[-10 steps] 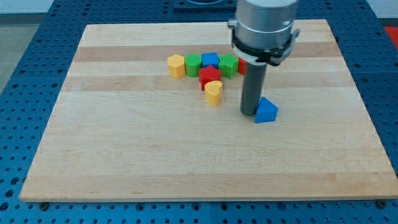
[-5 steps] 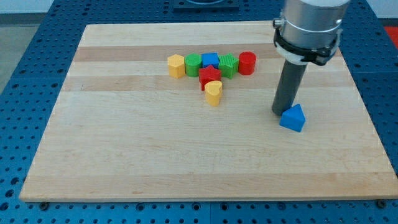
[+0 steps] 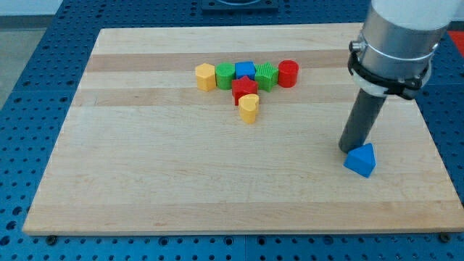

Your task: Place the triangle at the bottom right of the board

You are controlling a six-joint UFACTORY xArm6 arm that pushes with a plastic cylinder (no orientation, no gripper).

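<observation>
Your blue triangle [image 3: 361,160] sits on the wooden board [image 3: 181,181] toward its right edge, in the lower half, well short of the bottom right corner. My tip [image 3: 350,148] rests just at the triangle's upper left side, touching it or very nearly so; you cannot separate the two at this angle. The rod rises up and to the right from there into the grey arm housing [image 3: 397,36] near the board's top right corner.

No jaws on this rig, so nothing is spread, pressed together or pinching; only a plain dark rod end.

The other blocks are clustered well apart from the triangle, toward the board's top edge, a little left of centre. In a row from left to right: yellow block [image 3: 206,76], green block [image 3: 226,75], blue block [image 3: 246,71], ribbed green block [image 3: 267,75], red cylinder [image 3: 288,73]. Below the row, a red block [image 3: 244,89] touches the blue one, and a yellow heart-like block [image 3: 249,108] sits just beneath that.
</observation>
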